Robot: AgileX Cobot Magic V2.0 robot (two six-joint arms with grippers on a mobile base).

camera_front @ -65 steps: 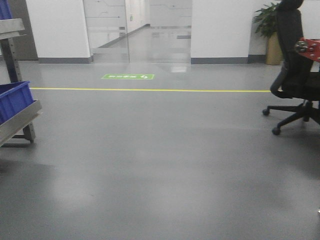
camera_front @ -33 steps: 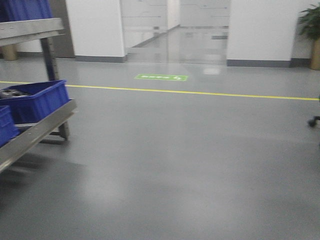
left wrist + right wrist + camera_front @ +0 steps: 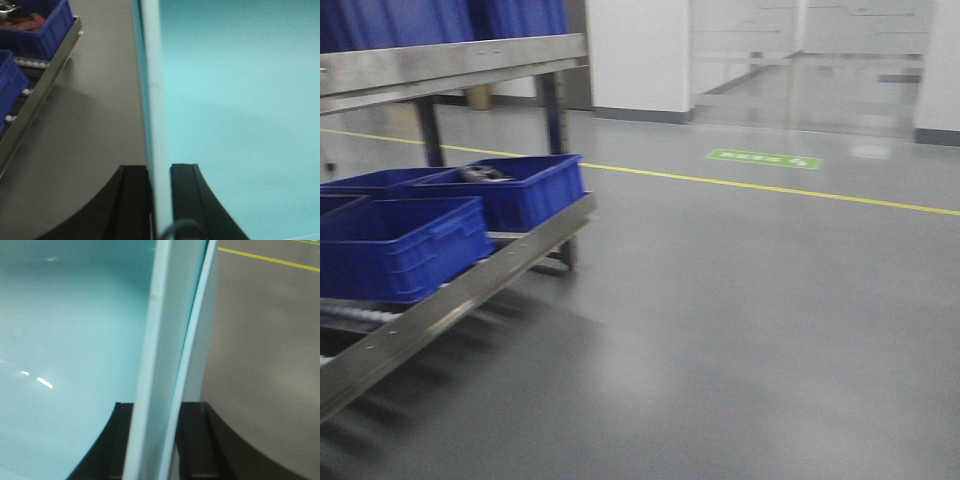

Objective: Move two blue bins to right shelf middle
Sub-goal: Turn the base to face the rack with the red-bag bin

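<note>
At the left of the front view, a steel rack carries a near blue bin and a far blue bin on its lower visible tier. More blue bins on the upper tier are cut off by the frame. Neither arm appears here and the picture is smeared. Whether this rack is the right shelf cannot be told. A yellow line crosses the floor at the far side.

In the left wrist view, the left gripper pinches a thin wall of the carried bin, which reads pale turquoise. The rack lies at the far left, well apart from it.

In the right wrist view, the right gripper has its jaws pressed onto another wall, probably of the same bin, with bare floor to the right.

Judged progress: one bin is in transit between both arms and not yet set on any tier. Whether another bin has already been delivered is not shown.
</note>
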